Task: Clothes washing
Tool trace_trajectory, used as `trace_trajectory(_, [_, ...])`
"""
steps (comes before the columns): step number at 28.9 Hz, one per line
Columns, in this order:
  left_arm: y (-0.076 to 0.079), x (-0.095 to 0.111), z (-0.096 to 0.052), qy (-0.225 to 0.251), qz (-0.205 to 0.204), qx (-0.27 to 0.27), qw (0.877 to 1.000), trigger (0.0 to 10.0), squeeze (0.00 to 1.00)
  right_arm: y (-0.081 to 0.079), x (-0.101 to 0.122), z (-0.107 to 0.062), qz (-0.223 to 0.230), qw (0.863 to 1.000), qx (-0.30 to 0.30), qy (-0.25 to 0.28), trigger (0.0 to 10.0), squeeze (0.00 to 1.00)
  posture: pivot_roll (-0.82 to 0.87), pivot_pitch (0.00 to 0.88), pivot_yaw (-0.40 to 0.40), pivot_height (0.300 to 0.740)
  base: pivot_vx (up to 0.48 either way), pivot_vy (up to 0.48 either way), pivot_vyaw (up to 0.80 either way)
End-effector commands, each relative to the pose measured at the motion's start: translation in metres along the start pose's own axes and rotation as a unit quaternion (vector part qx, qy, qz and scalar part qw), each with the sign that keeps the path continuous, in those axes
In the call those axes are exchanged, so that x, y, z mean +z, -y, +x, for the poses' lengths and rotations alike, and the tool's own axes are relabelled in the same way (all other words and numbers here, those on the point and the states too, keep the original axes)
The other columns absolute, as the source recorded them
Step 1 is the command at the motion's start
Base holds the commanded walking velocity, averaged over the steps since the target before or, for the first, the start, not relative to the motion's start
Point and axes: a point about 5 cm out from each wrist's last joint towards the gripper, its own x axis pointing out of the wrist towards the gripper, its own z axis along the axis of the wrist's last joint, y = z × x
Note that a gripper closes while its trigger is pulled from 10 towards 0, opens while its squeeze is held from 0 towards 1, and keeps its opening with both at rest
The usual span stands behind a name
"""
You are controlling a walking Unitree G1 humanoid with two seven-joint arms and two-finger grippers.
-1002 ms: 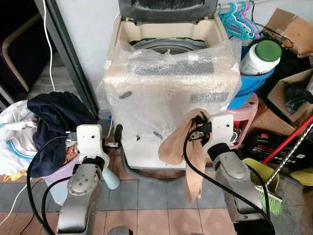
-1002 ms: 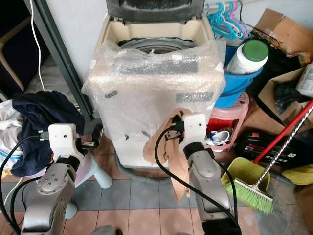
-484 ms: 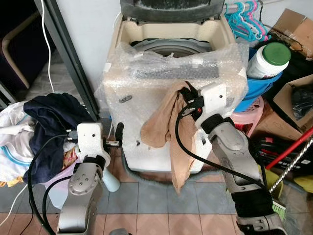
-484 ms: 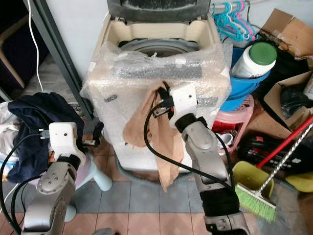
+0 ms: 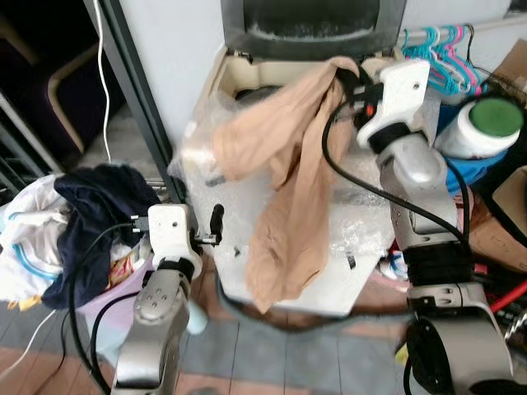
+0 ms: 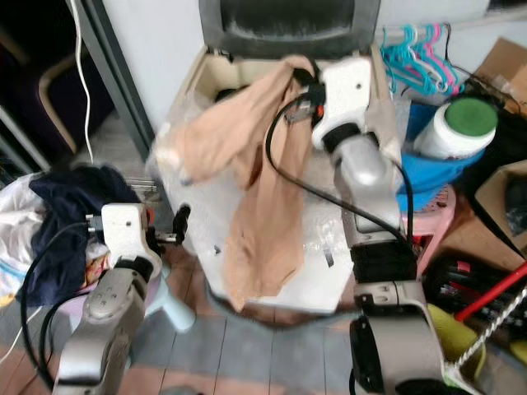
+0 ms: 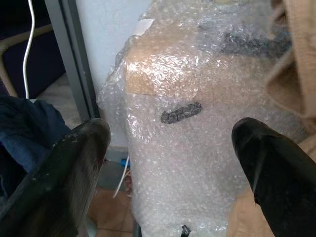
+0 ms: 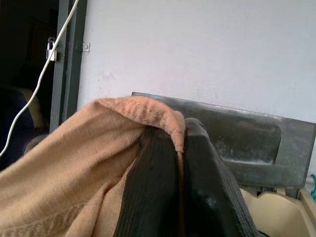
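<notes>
Right gripper (image 8: 170,148) was raised over the open top of the washing machine (image 5: 329,271), fingers pinched on the waistband of the tan garment (image 5: 284,173); the rest hung down the bubble-wrapped front. Left gripper (image 7: 168,163) was low beside the machine, fingers spread, holding nothing. Laundry pile (image 5: 74,222) sat in a basket at the robot's left.

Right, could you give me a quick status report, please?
Right gripper shut on tan garment, above open washer. Left gripper open, idle beside laundry basket. Nothing blocking the tub.
</notes>
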Motion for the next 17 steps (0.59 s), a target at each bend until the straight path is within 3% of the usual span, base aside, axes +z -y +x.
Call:
trace_trajectory(1, [-0.010, -0.004, -0.001, -0.009, -0.001, 0.011, 1.000, 10.0, 0.00, 0.000, 0.016, 0.014, -0.006, 1.000, -0.008, 0.027, 10.0, 0.00, 0.02, 0.000, -0.007, 0.740, 0.281, 0.000, 0.00])
trace_trajectory(3, [-0.010, -0.004, 0.000, -0.008, -0.008, 0.015, 1.000, 10.0, 0.00, 0.015, 0.025, 0.027, -0.014, 0.999, -0.022, 0.027, 10.0, 0.00, 0.01, 0.000, -0.008, 0.740, 0.351, 0.000, 0.00])
trace_trajectory(6, [-0.003, -0.008, -0.002, -0.014, -0.010, 0.011, 1.000, 10.0, 0.00, 0.021, 0.026, 0.031, -0.022, 0.999, -0.024, 0.023, 10.0, 0.00, 0.01, 0.000, -0.009, 0.740, 0.380, 0.000, 0.00])
trace_trajectory(12, [0.000, -0.010, -0.001, -0.019, -0.011, 0.008, 1.000, 10.0, 0.00, 0.014, 0.026, 0.038, -0.040, 0.999, 0.023, 0.019, 10.0, 0.00, 0.00, 0.000, -0.010, 0.740, 0.379, 0.142, 0.00])
trace_trajectory(17, [-0.002, -0.009, 0.005, -0.018, -0.007, 0.014, 1.000, 10.0, 0.00, 0.008, 0.062, 0.059, -0.068, 0.991, 0.082, 0.075, 10.0, 0.00, 0.00, 0.000, 0.001, 0.740, 0.179, 0.221, 0.00])
